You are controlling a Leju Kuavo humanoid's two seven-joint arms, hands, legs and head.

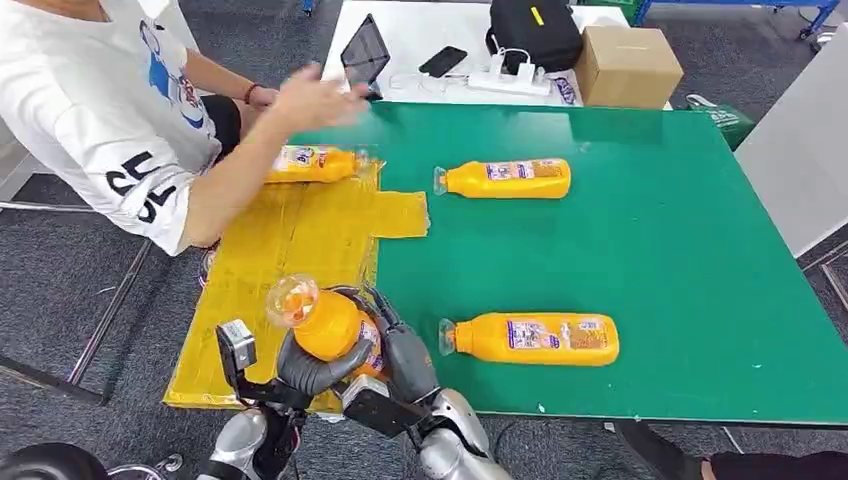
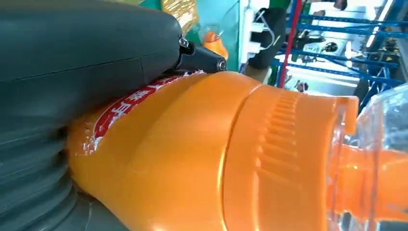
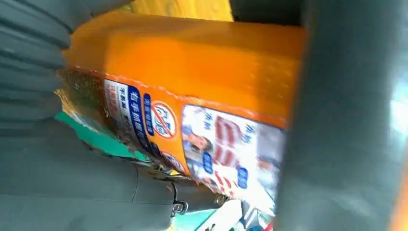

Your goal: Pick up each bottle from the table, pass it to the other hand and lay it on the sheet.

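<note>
Bottle (image 1: 325,322) gripped by left robot hand over sheet (image 1: 290,235) edge.

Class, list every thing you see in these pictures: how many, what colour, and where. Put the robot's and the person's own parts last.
Held bottle: one, orange with clear cap, in the left robot hand over the sheet's near edge.
Table bottles: two, orange, lying on the green table, one near, one far.
Sheet bottle: one, orange, lying at the sheet's far end.
Sheet: one, yellow, on the table's left part.
Table: one, green.
Box: one, brown, on the white table behind.
Bag: one, black, same white table.
Phone: one, black, same white table.
Tablet: one, dark, propped there.
Person's hand: one, above the sheet bottle.
Left robot hand: grey, gripping the held bottle.
Right robot hand: grey, letting go of it.
</note>
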